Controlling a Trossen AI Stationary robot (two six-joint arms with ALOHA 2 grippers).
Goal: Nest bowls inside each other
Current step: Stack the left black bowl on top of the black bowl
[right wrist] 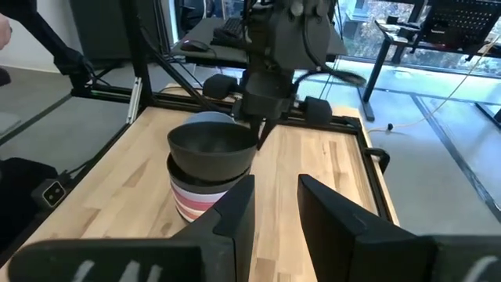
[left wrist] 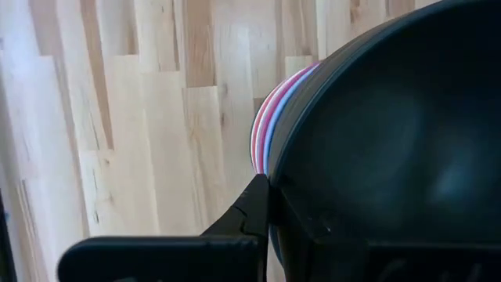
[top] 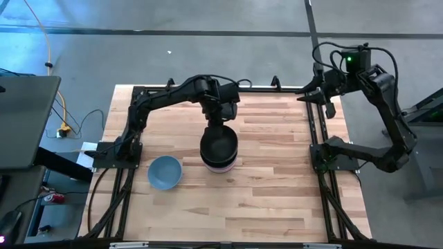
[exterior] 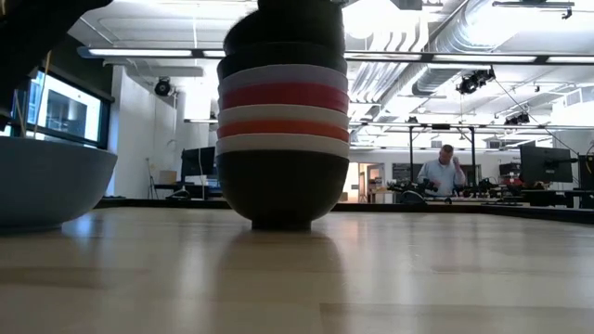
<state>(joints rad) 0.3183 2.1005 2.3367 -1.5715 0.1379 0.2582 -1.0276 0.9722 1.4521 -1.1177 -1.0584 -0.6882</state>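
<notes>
High view: the left gripper (top: 220,119) sits over the far rim of a black bowl (top: 219,144) topping the stack (top: 220,164) near the middle of the tabletop (top: 277,187); the blue bowl (top: 165,172) stands apart, toward the left edge. The right gripper (top: 320,93) waits over the tabletop's far right corner.

Low view: the stack's bands sit even, the top black bowl (exterior: 283,42) close on the black one (exterior: 283,76) below.

Left wrist view: one finger (left wrist: 252,207) lies outside the black bowl's rim (left wrist: 376,149), pinching it; I judge the claw narrowly closed on that rim.

Right wrist view: the right fingers (right wrist: 235,215) stand parted, holding nothing; the black bowl (right wrist: 213,149) looks slightly high on the stack.

To finish well, lower until the rims settle level, release gently, lift straight up, then fetch the blue bowl.
</notes>
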